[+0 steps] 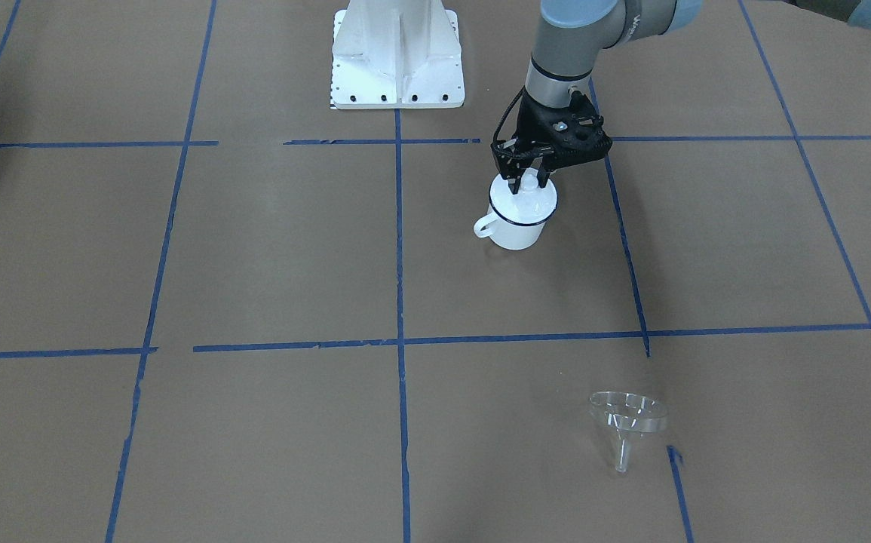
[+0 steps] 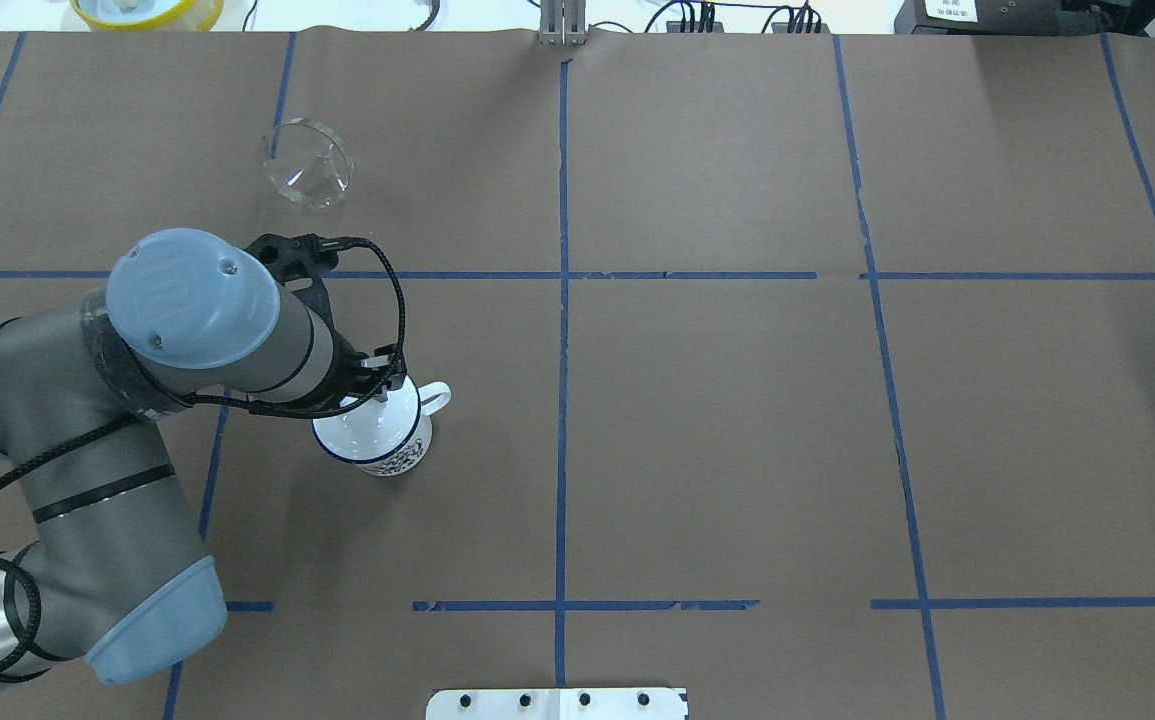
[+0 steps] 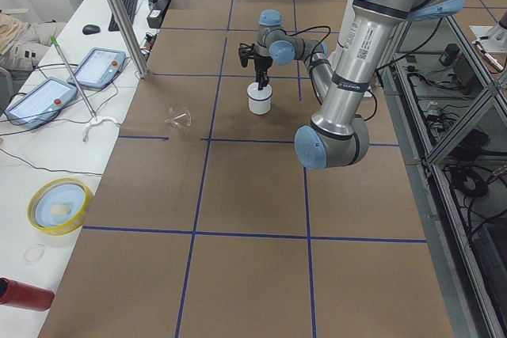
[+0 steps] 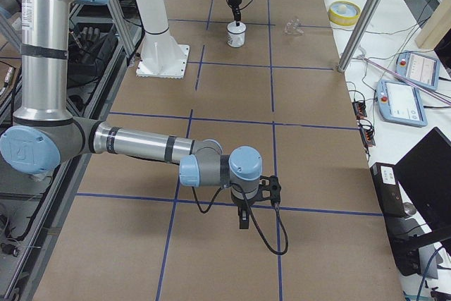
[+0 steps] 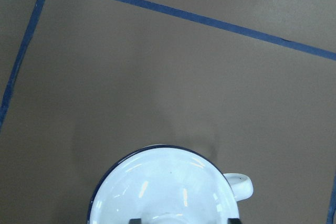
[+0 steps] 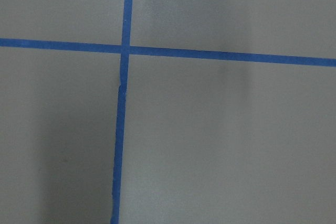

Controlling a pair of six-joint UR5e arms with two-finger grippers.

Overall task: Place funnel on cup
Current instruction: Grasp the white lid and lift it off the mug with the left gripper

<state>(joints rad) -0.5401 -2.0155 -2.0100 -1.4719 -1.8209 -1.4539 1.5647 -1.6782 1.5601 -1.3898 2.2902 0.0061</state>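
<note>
On robot's left half of brown paper table [image 1: 254,264], taped into squares with blue lines [image 1: 399,249]: cup [image 1: 516,226], upright, white with dark blue rim. Loop handle [image 1: 486,225] turned to robot's right. Dark print on wall facing robot, seen from overhead.

Capped by round white lid [image 1: 527,204], seated flat on mouth, knob [image 1: 529,179] at centre.

Directly above cup: left gripper [image 1: 529,185], pointing straight down, black fingers [image 1: 514,183] straddling knob, one on each side. Cannot tell whether pads press on knob or stand just off it. Wrist view shows only two dark tips at bottom edge with white of lid between.

Well apart from cup, on square toward operators' side, also on robot's left: funnel [image 1: 627,417], clear, lying tipped on rim of cone. Narrow stem slanting down to paper and pointing away from robot. Just beside a short end of tape. Not touched by either arm.

Far off on robot's right, seen only from side camera: right gripper [image 4: 243,218], hanging low over table, fingers down. Spread or pressed together: cannot tell. Own wrist view filled by paper and a tape crossing only.

At robot's edge of table: white base plate [image 1: 397,56].
</note>
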